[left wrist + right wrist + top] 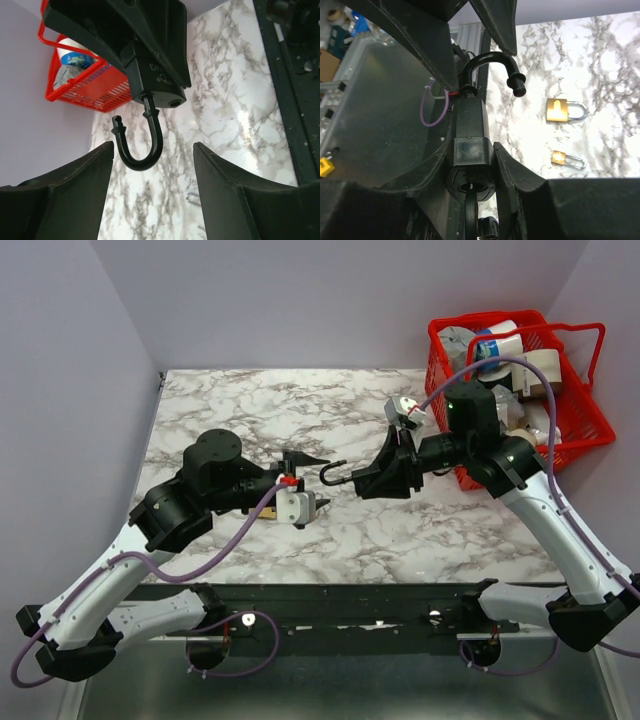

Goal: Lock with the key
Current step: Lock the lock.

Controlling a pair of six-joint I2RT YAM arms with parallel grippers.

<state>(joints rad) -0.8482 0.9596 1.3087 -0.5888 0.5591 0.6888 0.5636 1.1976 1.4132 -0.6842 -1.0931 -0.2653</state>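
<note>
My right gripper (362,478) is shut on the squat black padlock (385,472) and holds it above the table, its open black shackle (333,475) pointing left. In the right wrist view the padlock (469,127) sits between the fingers (517,170). The key (479,210) with its black head sticks out of the keyhole, and another key of the bunch hangs below. My left gripper (312,482) is open and empty, its fingers either side of the shackle's tip. In the left wrist view the shackle (142,145) hangs just past the open left gripper (153,150).
Two brass padlocks (562,110) (566,159) lie on the marble table (250,410), below the grippers. A red basket (590,430) with tape rolls and boxes stands at the back right, and it also shows in the left wrist view (75,95).
</note>
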